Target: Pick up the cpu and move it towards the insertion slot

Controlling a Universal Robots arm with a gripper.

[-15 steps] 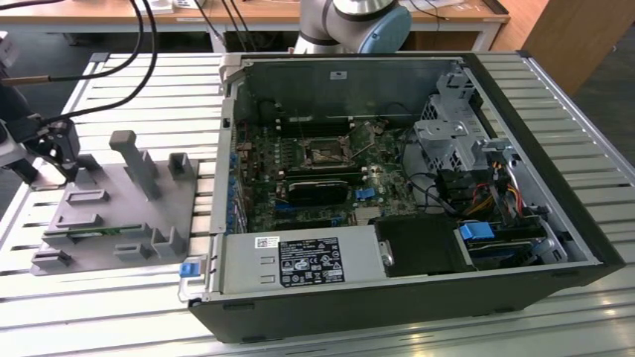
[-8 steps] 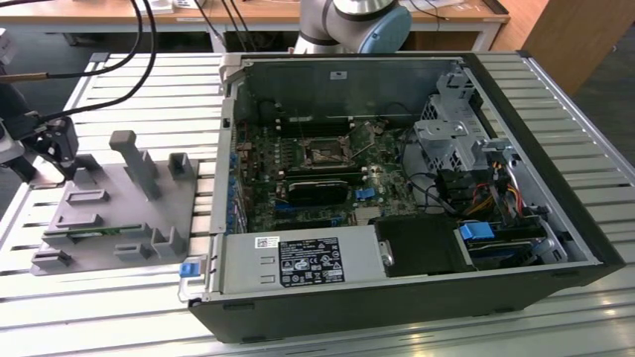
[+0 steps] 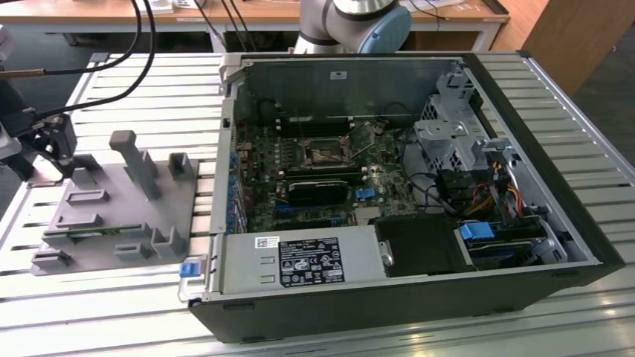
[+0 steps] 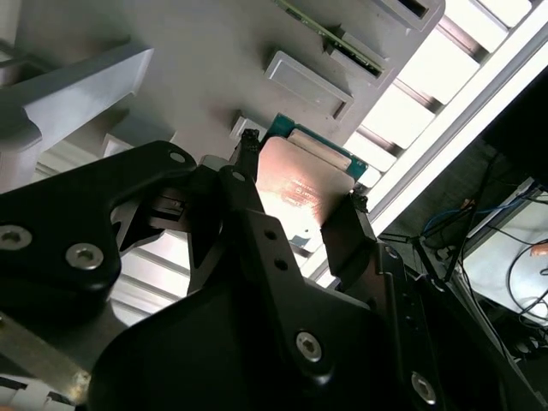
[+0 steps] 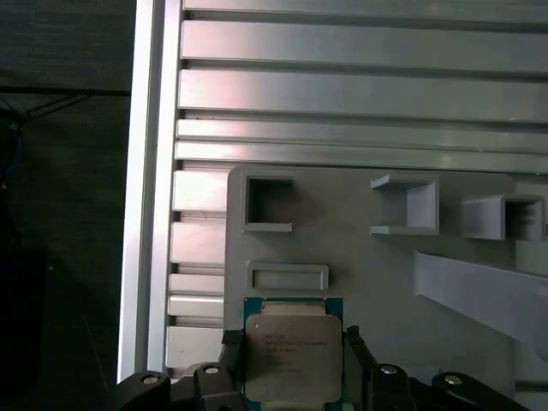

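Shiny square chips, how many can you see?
1. The cpu is clamped in the pincer at the grey fixture. The insertion slot in the computer case looks empty, but more chips could be hidden elsewhere.

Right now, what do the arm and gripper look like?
The arm has silver-grey tubular joints with a light blue cap. The gripper is matte black, with angular linkage plates and fingers dotted with silver hex-socket screws. Black cables lead toward it.
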